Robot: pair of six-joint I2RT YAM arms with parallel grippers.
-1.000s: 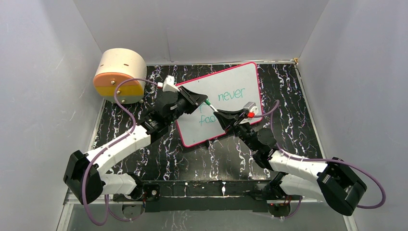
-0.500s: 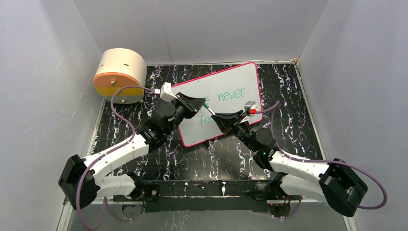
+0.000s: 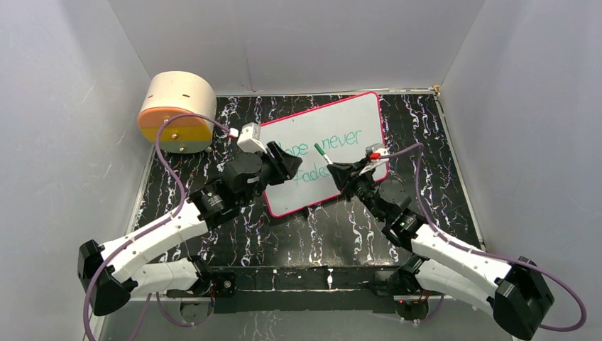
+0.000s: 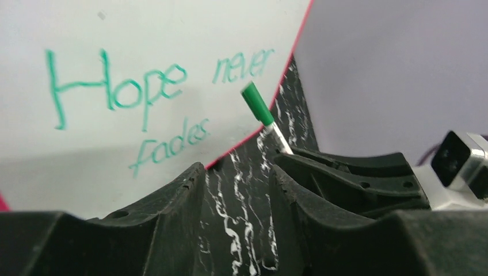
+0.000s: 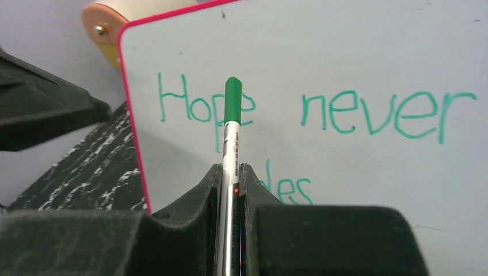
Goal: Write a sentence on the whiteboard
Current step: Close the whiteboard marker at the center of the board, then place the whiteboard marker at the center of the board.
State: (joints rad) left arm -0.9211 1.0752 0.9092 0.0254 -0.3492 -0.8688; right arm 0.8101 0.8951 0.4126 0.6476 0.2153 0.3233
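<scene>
Right jaws: clamped on a green-capped marker (image 5: 232, 144). The white barrel is pinched in the slot between the two fingers and the green cap sticks out past the fingertips.

Left jaws: apart, nothing between them. In the left wrist view we see the black marbled surface (image 4: 241, 230) straight through the gap.

From above, the left jaws sit in front of the left rim of the whiteboard (image 3: 355, 117) and the right jaws in front of its lower-right part. The two face each other and stay apart. The marker cap is in front of the board between "Hope" and "never"; we can't tell whether it touches the board.

The whiteboard stands upright on the far half of the surface, turned at an angle with its left end nearer the arms. It has a pink-red rim and rounded corners. The sentence (image 4: 155, 98) is teal-green handwriting in two lines, "Hope never" on top and "fades" below, on the left and middle of the board. From above, the start of the top line is partly hidden behind the left wrist.

Further out:
- The left arm (image 3: 163, 227) and right arm (image 3: 454, 249) have white links, each trailing a purple cable (image 3: 170, 153).
- A cream cylinder with an orange band (image 3: 177, 110) sits in the far-left corner, near the board's left corner but apart from it.
- White walls (image 3: 64, 142) box in the surface.
</scene>
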